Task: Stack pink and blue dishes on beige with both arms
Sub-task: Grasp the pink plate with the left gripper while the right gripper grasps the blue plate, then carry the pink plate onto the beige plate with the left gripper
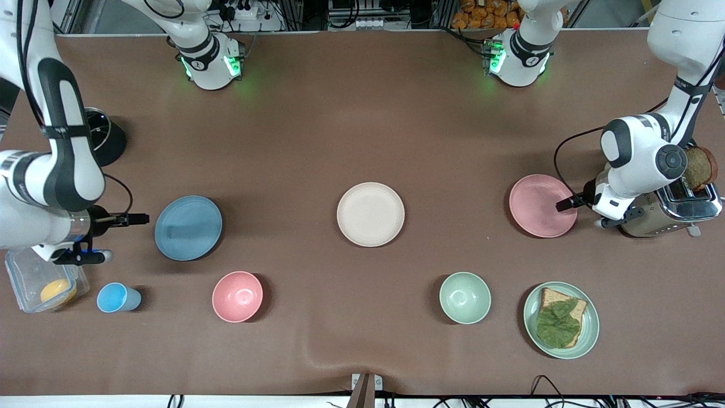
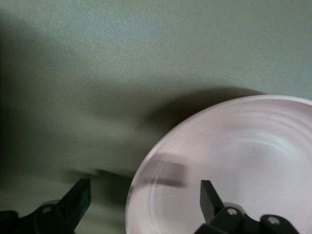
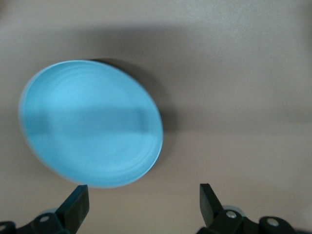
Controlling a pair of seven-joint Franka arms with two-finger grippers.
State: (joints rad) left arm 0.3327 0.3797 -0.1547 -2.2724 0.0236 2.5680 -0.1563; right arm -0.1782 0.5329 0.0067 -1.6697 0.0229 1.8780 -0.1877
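The approach step is judged to be in hand: no plate has yet been lifted, and both stacking moves remain to be done.

The beige plate (image 1: 370, 214) is seen at the centre of the table (image 1: 362, 113), bare. From it, the blue plate (image 1: 188, 228) lies at about nine o'clock, toward the right arm's end, and the pink plate (image 1: 542, 205) at about three o'clock, toward the left arm's end. All three are well apart.

The right end effector (image 1: 116, 238) is placed just beside the blue plate's rim, at the plate's nine o'clock, with nothing held. In the right wrist view its fingers (image 3: 75, 207) are spread wide, and the blue plate (image 3: 91, 123) lies clear of them.

The left end effector (image 1: 583, 212) is found at the pink plate's three o'clock edge. In the left wrist view the fingers (image 2: 73, 200) are spread wide and empty, and the pink plate's (image 2: 234, 165) rim lies between them, ungripped.

The next move is judged to call for each rim to be pinched, with one finger slid under the edge, before carrying to the centre. The right end effector has yet to reach its rim.

All three plates appear flat, round, matte and of equal size, with shallow raised rims. Thin edges of this kind are expected to slip if pinched shallowly.
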